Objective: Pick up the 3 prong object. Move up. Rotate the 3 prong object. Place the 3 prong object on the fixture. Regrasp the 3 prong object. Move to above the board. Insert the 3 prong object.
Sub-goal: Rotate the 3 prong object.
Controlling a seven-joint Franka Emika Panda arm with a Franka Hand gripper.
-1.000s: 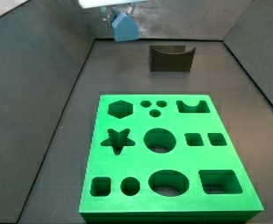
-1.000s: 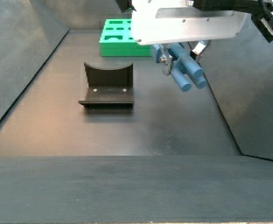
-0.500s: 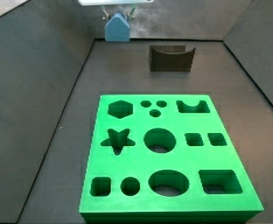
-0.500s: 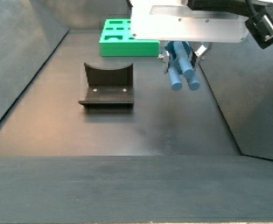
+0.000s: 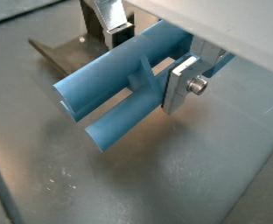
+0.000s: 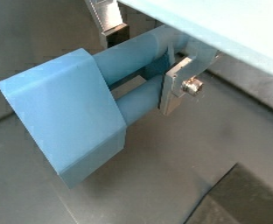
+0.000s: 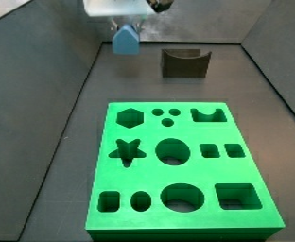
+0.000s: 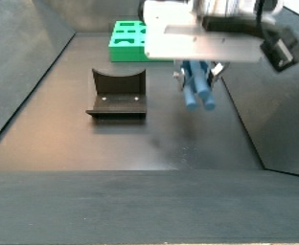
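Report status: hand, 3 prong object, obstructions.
Hand shut on 3 prong object, airborne beside fixture. Nothing between them. Board holes unfilled.

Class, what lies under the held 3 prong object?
Only bare dark floor under the 3 prong object, clamped in the gripper. The fixture stands aside.

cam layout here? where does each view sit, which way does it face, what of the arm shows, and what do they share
Wrist view: on the arm, close on the 3 prong object held in the gripper.
Wrist view: same mount, its block end near the lens.
Side view: high, past the board, facing the fixture; the gripper at the top.
Side view: opposite end, fixture near, board far.
All four show the piece.
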